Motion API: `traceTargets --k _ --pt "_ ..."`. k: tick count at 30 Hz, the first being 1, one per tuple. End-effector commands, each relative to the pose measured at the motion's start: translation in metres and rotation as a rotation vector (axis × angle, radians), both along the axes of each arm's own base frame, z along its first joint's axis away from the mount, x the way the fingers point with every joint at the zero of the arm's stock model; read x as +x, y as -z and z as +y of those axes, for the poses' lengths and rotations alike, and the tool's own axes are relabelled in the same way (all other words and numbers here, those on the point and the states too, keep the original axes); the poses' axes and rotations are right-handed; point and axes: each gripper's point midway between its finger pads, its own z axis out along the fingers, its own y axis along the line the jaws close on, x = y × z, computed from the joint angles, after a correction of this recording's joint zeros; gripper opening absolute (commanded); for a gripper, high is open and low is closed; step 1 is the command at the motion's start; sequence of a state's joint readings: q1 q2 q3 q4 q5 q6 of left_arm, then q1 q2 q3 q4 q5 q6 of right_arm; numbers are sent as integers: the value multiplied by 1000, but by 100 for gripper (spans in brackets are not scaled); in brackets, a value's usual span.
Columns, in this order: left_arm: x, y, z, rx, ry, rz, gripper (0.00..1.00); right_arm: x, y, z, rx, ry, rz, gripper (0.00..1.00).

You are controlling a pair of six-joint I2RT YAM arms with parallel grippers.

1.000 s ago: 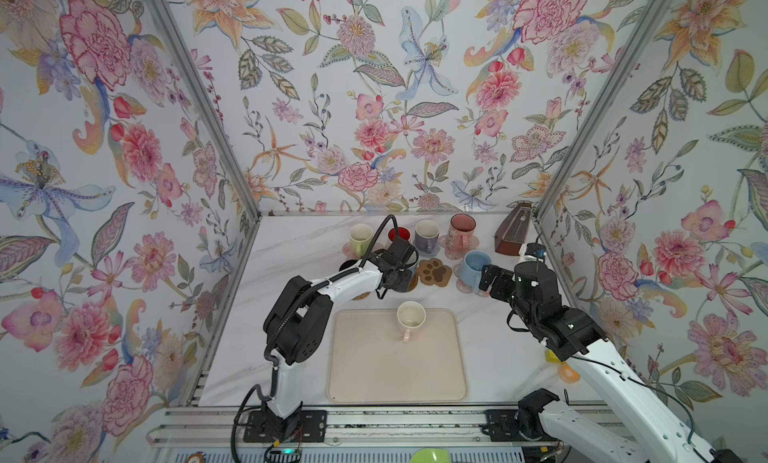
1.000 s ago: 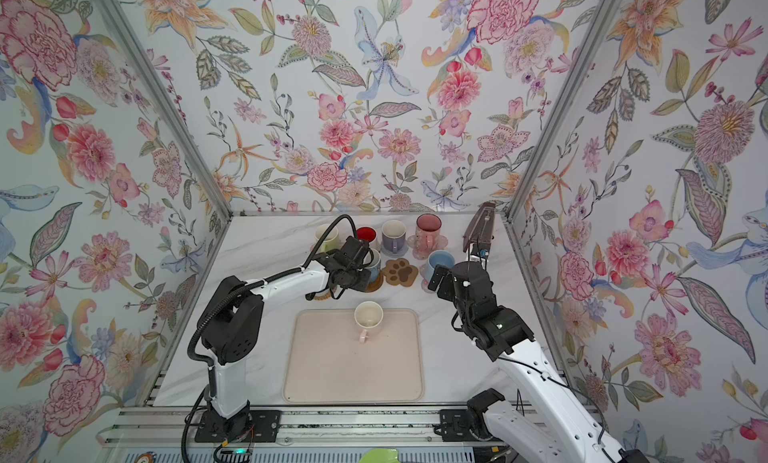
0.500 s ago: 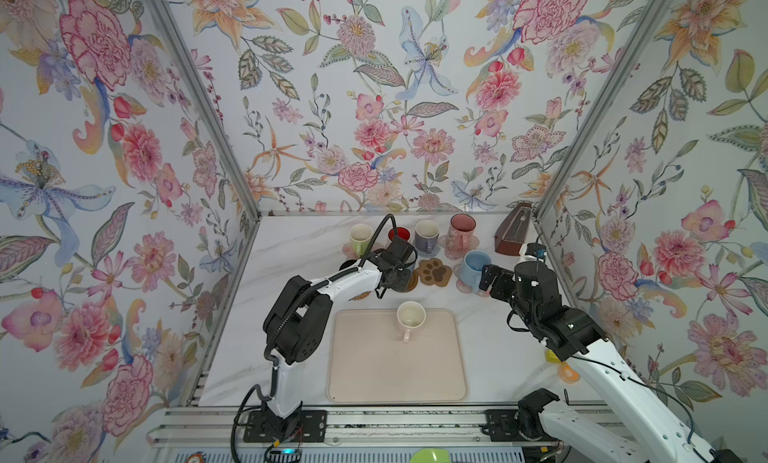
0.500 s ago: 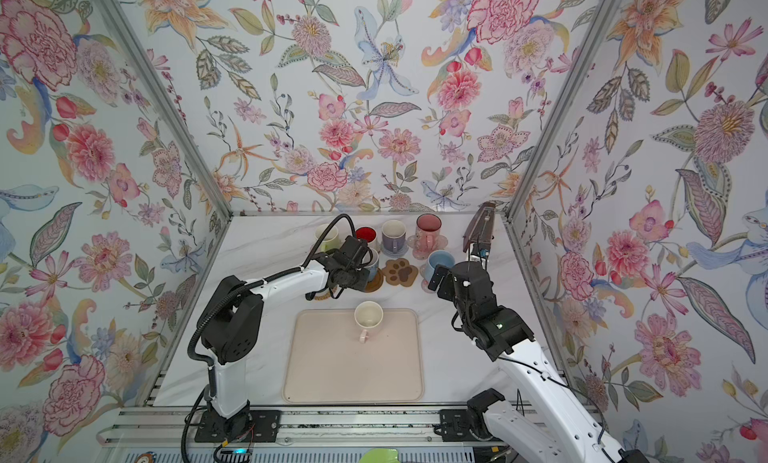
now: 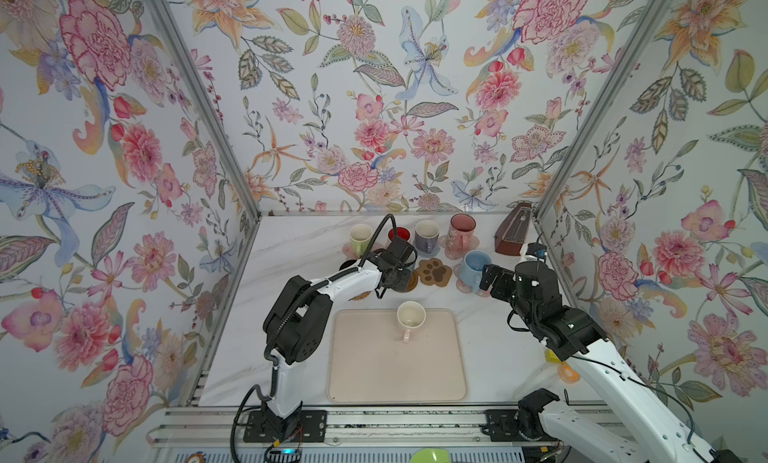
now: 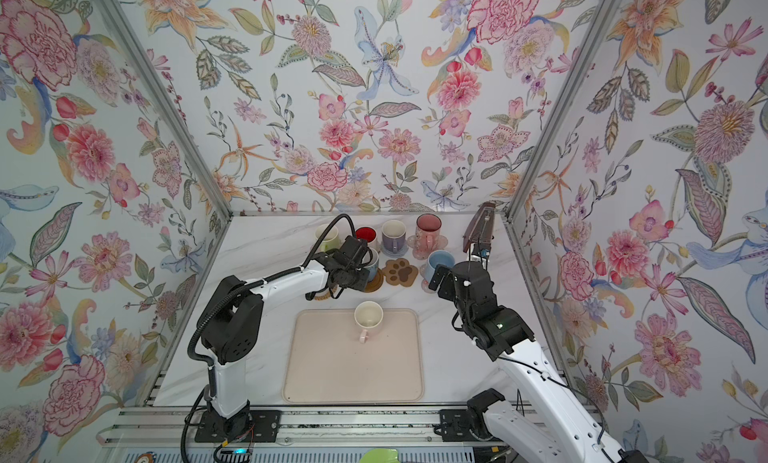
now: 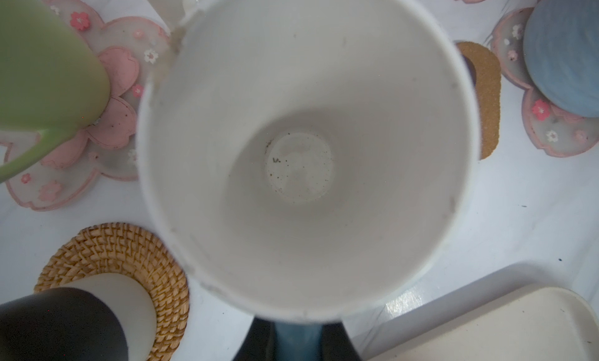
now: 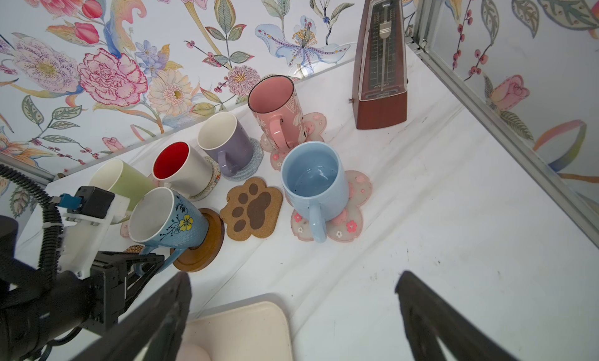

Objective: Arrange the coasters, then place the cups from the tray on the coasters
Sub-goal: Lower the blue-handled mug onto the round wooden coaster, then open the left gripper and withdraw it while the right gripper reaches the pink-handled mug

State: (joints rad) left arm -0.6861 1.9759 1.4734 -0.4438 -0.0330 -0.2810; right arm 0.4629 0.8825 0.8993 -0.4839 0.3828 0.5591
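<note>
My left gripper (image 5: 395, 274) is shut on the handle of the blue flowered cup (image 8: 168, 220). That cup leans, with its base at the brown disc coaster (image 8: 207, 246). Its white inside (image 7: 298, 161) fills the left wrist view. The paw coaster (image 5: 434, 271) beside it is bare. A cream cup with a pink handle (image 5: 410, 315) stands alone on the beige tray (image 5: 395, 373). My right gripper (image 8: 291, 278) is open and empty above the table, close to the light blue cup (image 5: 473, 265) on its pink flower coaster (image 8: 356, 213). The black cup (image 7: 64, 323) sits on the rattan coaster (image 7: 113, 246).
Green (image 8: 120, 178), red-inside (image 8: 178, 171), lavender (image 8: 223, 142) and pink (image 8: 278, 113) cups stand on coasters along the back wall. A brown metronome (image 5: 513, 232) stands at the back right corner. A small yellow and orange object (image 5: 561, 365) lies by the right wall.
</note>
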Motion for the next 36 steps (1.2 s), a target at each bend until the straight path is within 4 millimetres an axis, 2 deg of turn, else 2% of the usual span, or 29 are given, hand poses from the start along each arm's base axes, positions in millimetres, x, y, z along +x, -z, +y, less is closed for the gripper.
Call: traceTargets --k 1,10,14,16,20,25,26,27,29,32,36 --pt "13 -8 1 -5 -22 -31 19 -2 5 -4 -1 17 13 99" --pt "12 -15 2 -12 -29 -35 41 -1 2 -2 7 13 6 99" --pt "11 -29 4 -27 -37 -61 69 0 3 -2 7 11 10 99" --pt "13 -43 9 -32 -51 -102 84 1 4 -2 4 12 14 99" --pt "15 -81 19 -57 -89 -193 99 2 8 0 10 9 24 99" --pt "9 -143 44 -142 -175 -378 99 6 23 4 7 9 64 99" --pt "5 -153 50 -164 -192 -420 99 8 25 6 11 9 73 99" --pt "-4 -174 63 -210 -216 -489 99 9 29 8 14 7 84 99" --pt "-21 -190 81 -280 -233 -592 99 12 35 11 24 9 105 99" --pt "-56 -195 108 -379 -226 -710 99 15 45 20 23 -4 134 99" --pt "-92 -180 153 -415 -317 -766 99 13 51 32 -12 -27 163 99"
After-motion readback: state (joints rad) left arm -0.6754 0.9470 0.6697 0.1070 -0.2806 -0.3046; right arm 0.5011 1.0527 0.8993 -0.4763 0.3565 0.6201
